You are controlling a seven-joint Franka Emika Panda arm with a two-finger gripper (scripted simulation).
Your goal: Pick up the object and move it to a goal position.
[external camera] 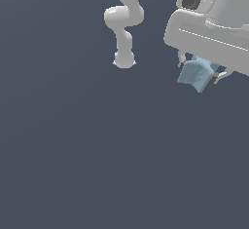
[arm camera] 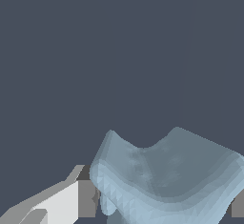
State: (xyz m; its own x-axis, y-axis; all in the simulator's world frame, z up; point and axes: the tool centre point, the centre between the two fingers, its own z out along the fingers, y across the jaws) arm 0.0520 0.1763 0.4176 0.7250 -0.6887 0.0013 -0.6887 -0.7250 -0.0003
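Wrist view shows you the small pale-blue, plastic-looking object point(arm camera: 167, 180), concave-sided with pointed corners, pinched in the white end effector point(external camera: 198, 75).

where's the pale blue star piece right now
The pale-blue piece is at the exterior view's upper right, between the fingers of the white gripper, which is shut on it.

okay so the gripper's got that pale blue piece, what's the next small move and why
Probably keep the grip closed and carry on toward the goal, without opening yet. The gripper has the pale-blue object between its fingers, and it appears lifted off the surface. No goal marker shows in either view, so I can't tell the direction.
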